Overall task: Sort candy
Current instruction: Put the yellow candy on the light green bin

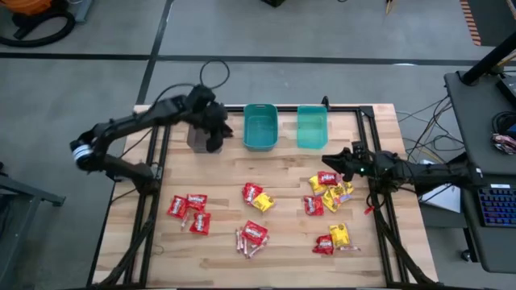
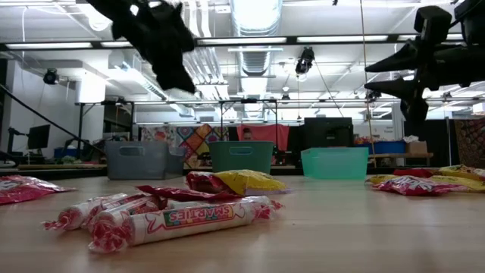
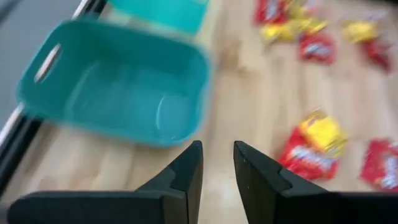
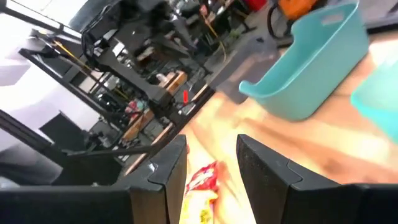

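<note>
Hovering over the grey bin (image 1: 197, 135) far left, left gripper (image 1: 214, 131) has a narrow gap, nothing held. Candy (image 1: 254, 233) lies scattered on the near table. Right gripper (image 1: 342, 163), partly open and empty, probably must descend onto the right pile.

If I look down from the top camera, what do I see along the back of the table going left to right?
Left gripper over the grey bin → darker teal bin → lighter teal bin.
</note>
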